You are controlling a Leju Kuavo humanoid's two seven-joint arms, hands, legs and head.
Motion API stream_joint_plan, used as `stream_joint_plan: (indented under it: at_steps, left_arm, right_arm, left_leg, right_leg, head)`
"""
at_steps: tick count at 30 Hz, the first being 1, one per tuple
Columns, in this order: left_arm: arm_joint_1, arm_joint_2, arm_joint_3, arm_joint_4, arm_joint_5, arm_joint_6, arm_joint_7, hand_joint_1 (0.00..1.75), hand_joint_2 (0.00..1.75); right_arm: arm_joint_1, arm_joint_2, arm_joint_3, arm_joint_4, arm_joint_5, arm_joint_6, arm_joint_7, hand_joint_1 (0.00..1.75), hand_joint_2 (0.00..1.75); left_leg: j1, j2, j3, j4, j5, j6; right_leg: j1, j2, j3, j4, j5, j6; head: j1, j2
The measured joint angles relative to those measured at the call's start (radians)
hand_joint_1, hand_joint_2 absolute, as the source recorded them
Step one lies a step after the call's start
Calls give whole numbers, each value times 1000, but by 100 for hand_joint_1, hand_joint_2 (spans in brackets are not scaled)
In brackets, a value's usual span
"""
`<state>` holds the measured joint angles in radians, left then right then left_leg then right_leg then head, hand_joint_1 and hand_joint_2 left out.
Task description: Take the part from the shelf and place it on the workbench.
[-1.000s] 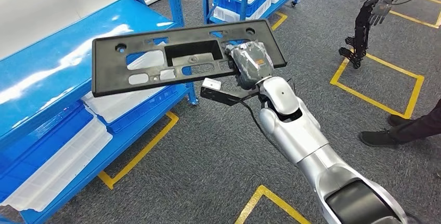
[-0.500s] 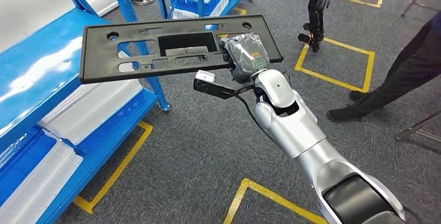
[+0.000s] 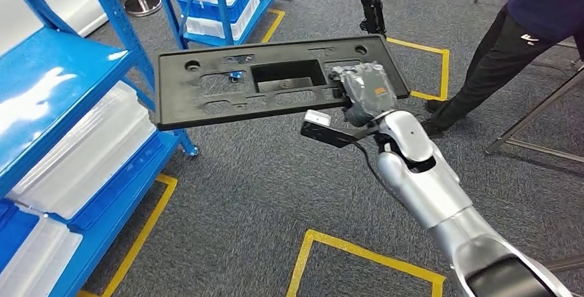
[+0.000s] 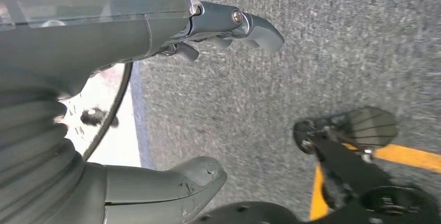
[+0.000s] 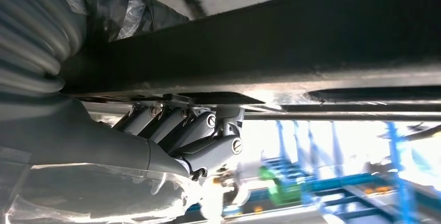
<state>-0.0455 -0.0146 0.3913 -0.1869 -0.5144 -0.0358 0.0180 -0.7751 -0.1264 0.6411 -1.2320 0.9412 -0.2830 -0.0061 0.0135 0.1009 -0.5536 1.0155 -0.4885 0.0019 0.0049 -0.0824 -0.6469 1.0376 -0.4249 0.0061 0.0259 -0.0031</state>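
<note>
Part [image 3: 227, 87], a black flat panel, gripped at one end by right hand [image 3: 363, 90], level above carpet [image 3: 275, 187]; left hand [image 4: 156, 104] fingers apart, holding nothing.

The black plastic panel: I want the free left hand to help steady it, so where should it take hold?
Probably the panel's short left edge, approached from the robot's left. The right hand grips the opposite end, so the long flat plate juts out unsupported there, and that rim looks thin enough to pinch.
</note>
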Motion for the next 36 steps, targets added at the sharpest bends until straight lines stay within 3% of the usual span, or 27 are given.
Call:
stream_joint_plan:
  at_steps: [2, 4, 6, 7, 8, 9, 10, 11, 13, 15, 17, 19, 21, 23, 24, 25, 27, 29, 30, 32, 34, 36]
  left_arm:
    - [3, 2, 15, 0, 10, 2, -8, 0, 175]
    - [11, 6, 30, 0, 23, 4, -12, 0, 175]
    - [24, 12, 50, 0, 42, 16, 9, 0, 175]
    - [30, 16, 62, 0, 51, 24, 29, 0, 175]
    - [36, 19, 74, 0, 57, 32, 53, 0, 175]
    - [40, 23, 84, 0, 60, 39, 75, 0, 175]
    - [42, 25, 92, 0, 62, 44, 92, 0, 175]
    - [43, 27, 99, 0, 64, 48, 103, 0, 175]
    - [42, 30, 114, 0, 71, 47, 101, 0, 175]
    - [41, 31, 130, 0, 83, 43, 88, 0, 175]
    - [35, 31, 145, 0, 95, 42, 81, 0, 175]
    - [31, 30, 159, 0, 100, 37, 83, 0, 175]
    - [33, 29, 167, 0, 98, 28, 86, 0, 175]
    - [34, 28, 171, 0, 95, 23, 88, 0, 175]
    - [34, 28, 172, 0, 94, 21, 89, 0, 175]
    - [33, 27, 172, 0, 94, 20, 89, 0, 175]
    - [31, 24, 174, 0, 93, 17, 87, 0, 175]
    - [30, 15, 175, 0, 85, 17, 80, 0, 175]
    - [29, 8, 175, 0, 79, 19, 73, 0, 175]
    - [27, -9, 175, 0, 69, 25, 60, 0, 175]
    - [26, -22, 175, 0, 64, 27, 52, 0, 175]
    - [28, -32, 174, 0, 62, 27, 46, 0, 175]
  right_arm:
    - [25, -59, -25, -31, -13, -4, -13, 175, 175]
    - [62, -115, -57, -62, -18, -12, -23, 175, 175]
    - [101, -163, -90, -90, -27, -19, -39, 175, 175]
    - [120, -184, -106, -102, -32, -21, -48, 175, 175]
    - [140, -202, -120, -115, -35, -22, -56, 175, 175]
    - [160, -219, -135, -129, -37, -23, -63, 175, 175]
    - [179, -235, -150, -140, -39, -23, -68, 175, 175]
    - [196, -249, -166, -152, -39, -23, -72, 175, 175]
    - [229, -275, -201, -174, -39, -28, -78, 175, 175]
    - [261, -304, -235, -198, -39, -33, -84, 175, 175]
    - [290, -335, -264, -218, -38, -34, -87, 175, 175]
    - [308, -361, -288, -229, -40, -33, -89, 175, 175]
    - [314, -377, -311, -233, -43, -32, -91, 175, 175]
    - [319, -384, -328, -234, -45, -31, -91, 175, 175]
    - [323, -387, -334, -234, -45, -30, -91, 175, 175]
    - [326, -390, -339, -234, -44, -30, -91, 175, 175]
    - [329, -399, -348, -234, -35, -32, -85, 175, 175]
    - [336, -411, -366, -234, -29, -37, -72, 175, 175]
    - [344, -421, -382, -234, -33, -38, -67, 175, 175]
    - [363, -442, -419, -234, -50, -40, -69, 175, 175]
    - [374, -461, -449, -234, -62, -39, -77, 175, 175]
    - [379, -471, -466, -234, -65, -39, -84, 175, 175]
  left_leg:
    - [1, 17, 8, -3, -8, -10]
    - [5, -19, 0, 31, -39, -16]
    - [7, -75, -49, 144, -102, -17]
    - [7, -88, -83, 213, -130, -17]
    - [6, -92, -109, 263, -143, -17]
    - [6, -95, -122, 281, -136, -16]
    - [6, -97, -118, 261, -110, -14]
    - [7, -107, -97, 204, -69, -11]
    - [9, -154, -46, 76, -10, -2]
    - [8, -179, -22, 21, 1, 4]
    - [5, -157, -16, 11, 5, 12]
    - [6, -130, -8, -3, 13, 26]
    - [4, -102, -4, -12, 16, 36]
    - [1, -73, -4, -11, 15, 37]
    - [0, -59, -4, -11, 13, 37]
    - [0, -45, -3, -11, 11, 36]
    - [-1, -19, 3, -10, 5, 30]
    - [-6, 0, 8, -8, -2, 20]
    - [-8, 7, 11, -8, -5, 14]
    - [-10, 22, 15, -11, -9, 4]
    - [-6, -5, 10, 12, -29, -5]
    - [-2, -65, -35, 112, -88, -8]
  right_leg:
    - [-2, 30, 3, -7, 4, -9]
    - [-9, 53, 12, -20, 9, -20]
    - [-11, 76, 17, -25, 10, -29]
    - [-9, 90, 17, -25, 10, -32]
    - [-8, 107, 17, -23, 9, -33]
    - [-8, 124, 17, -21, 7, -33]
    - [-8, 141, 18, -17, 6, -32]
    - [-8, 157, 18, -13, 4, -30]
    - [-9, 184, 15, -3, -1, -22]
    - [-13, 207, 6, 1, -1, -9]
    - [-18, 224, 1, -1, 4, 6]
    - [-17, 184, -12, 24, -14, 15]
    - [-17, 117, -59, 124, -70, 22]
    - [-23, 92, -118, 243, -118, 30]
    - [-26, 88, -128, 266, -119, 33]
    - [-28, 85, -119, 251, -103, 35]
    - [-30, 57, -47, 123, -46, 36]
    - [-23, 25, 14, 12, -13, 30]
    - [-19, 20, 24, -8, -12, 25]
    - [-15, 40, 22, -9, -12, 13]
    - [-18, 61, 24, -15, -9, 0]
    - [-20, 84, 28, -20, -6, -13]
  head:
    - [-1, 0]
    - [-2, 0]
    - [-2, 0]
    - [-2, 0]
    - [-2, 0]
    - [-2, 0]
    - [-2, 0]
    - [-2, 0]
    - [-2, 0]
    - [-2, 0]
    - [-2, 0]
    - [0, 0]
    - [4, 0]
    - [5, 0]
    - [5, 0]
    - [5, 0]
    - [5, 0]
    - [5, 0]
    - [4, 0]
    - [4, 0]
    - [4, 0]
    - [3, 0]
